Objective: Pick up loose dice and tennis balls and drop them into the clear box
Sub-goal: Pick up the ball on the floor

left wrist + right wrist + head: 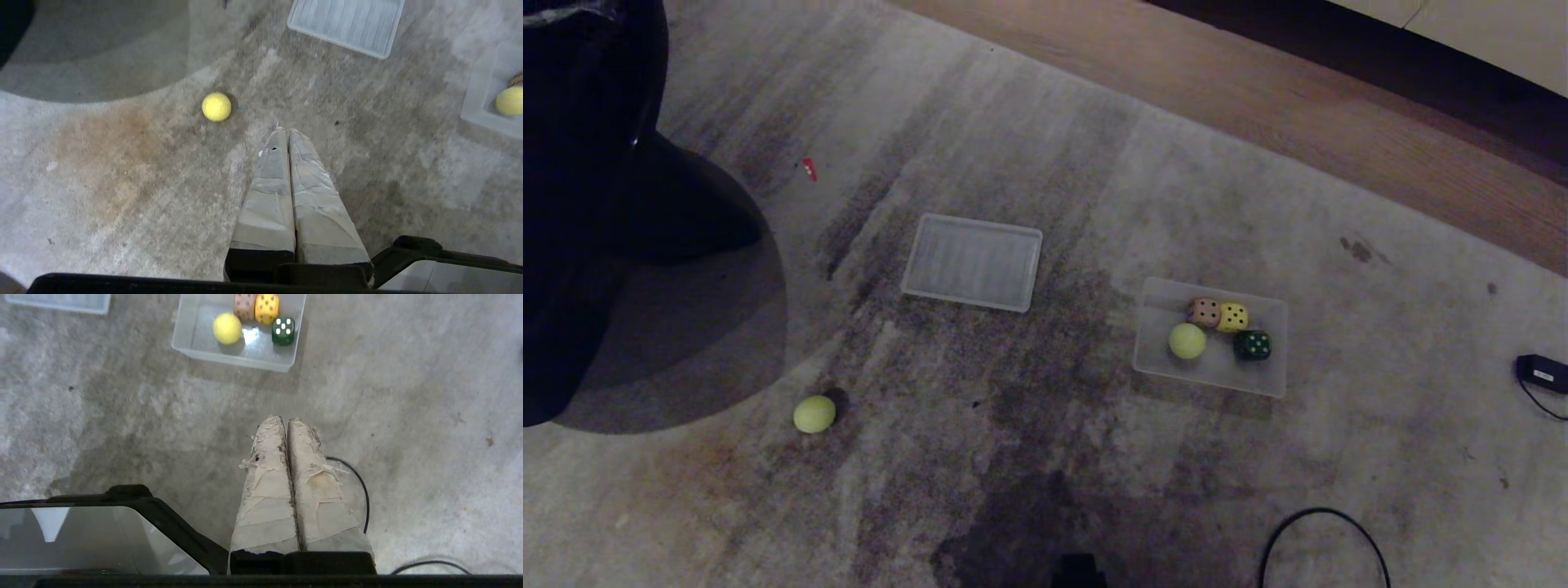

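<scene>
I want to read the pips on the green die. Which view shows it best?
The right wrist view: the green die sits near and sharp in the box, pips distinct. The head view shows it small and dim. The left wrist view misses it.

Both arms hang idle above the carpet, neither showing in the head view. The left hand (286, 131) points down, its taped fingers (269, 196) pressed flat together — empty. The right hand (284, 419) matches it — fingers (267, 490) closed, gripping nothing.
</scene>
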{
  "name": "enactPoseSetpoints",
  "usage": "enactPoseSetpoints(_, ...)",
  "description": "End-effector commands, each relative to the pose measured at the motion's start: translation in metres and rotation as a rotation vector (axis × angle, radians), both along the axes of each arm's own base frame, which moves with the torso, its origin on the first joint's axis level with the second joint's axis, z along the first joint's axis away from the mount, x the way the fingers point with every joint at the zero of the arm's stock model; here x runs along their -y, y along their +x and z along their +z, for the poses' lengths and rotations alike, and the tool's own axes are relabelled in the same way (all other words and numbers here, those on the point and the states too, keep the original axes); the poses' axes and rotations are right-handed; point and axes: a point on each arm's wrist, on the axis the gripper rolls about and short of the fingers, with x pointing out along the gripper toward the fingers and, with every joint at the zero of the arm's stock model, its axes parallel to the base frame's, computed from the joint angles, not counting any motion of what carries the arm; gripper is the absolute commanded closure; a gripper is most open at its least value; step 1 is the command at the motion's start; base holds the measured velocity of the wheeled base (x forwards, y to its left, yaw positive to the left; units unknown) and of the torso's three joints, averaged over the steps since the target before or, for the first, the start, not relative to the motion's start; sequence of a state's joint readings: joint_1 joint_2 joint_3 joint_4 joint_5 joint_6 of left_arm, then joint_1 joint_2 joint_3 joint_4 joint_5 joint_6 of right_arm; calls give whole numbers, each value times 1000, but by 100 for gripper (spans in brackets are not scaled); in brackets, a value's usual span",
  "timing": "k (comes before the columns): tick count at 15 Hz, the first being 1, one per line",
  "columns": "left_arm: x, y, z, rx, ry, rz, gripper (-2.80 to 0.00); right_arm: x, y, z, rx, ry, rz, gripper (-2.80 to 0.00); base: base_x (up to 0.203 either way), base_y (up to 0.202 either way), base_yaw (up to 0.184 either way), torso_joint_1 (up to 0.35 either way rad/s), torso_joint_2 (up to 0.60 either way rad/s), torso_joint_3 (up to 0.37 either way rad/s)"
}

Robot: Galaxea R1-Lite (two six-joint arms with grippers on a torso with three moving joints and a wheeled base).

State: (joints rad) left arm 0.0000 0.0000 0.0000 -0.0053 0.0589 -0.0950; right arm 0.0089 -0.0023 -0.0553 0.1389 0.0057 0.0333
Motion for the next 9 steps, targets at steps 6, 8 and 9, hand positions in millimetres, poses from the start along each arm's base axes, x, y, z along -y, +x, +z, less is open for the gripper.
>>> enactPoseSetpoints(6,0,0,0,-2,-6,1,0,0,0,0,-3,0,1,0,0,0,0,3,2,202)
enactPoseSetpoints(8,0,0,0,-2,-6,1,0,0,0,0,-3,0,1,0,0,0,0,2,2,211)
enactPoseSetpoints(9,0,0,0,-2,-5,1,0,0,0,0,-3,0,0,0,0,0,0,2,-2,198)
